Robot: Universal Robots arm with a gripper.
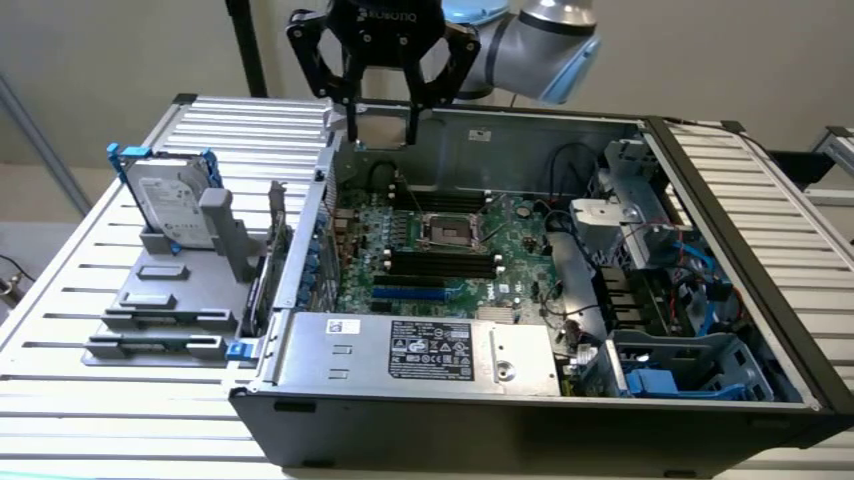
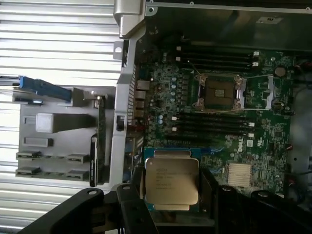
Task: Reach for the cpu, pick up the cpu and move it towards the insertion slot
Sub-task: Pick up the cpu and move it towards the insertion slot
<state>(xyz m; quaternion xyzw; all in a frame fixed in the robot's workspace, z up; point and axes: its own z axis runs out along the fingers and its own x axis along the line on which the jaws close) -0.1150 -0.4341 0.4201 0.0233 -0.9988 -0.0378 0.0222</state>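
Slatted metal bench (image 1: 80,300), open PC case (image 1: 747,230) lying on it, mid-frame in the exterior view. End effector (image 1: 383,128) up at top centre, above the case's back edge, clenched on the cpu (image 2: 171,181), seen flat between the fingers (image 2: 134,207) in the wrist view. Insertion slot (image 1: 447,232) on the motherboard (image 1: 514,225), centre frame, well apart from the chip. Hard drive (image 1: 171,210) upright, left of frame.

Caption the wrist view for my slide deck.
Gripper holding the square silver-grey cpu above the motherboard, short of the silver-framed insertion slot.
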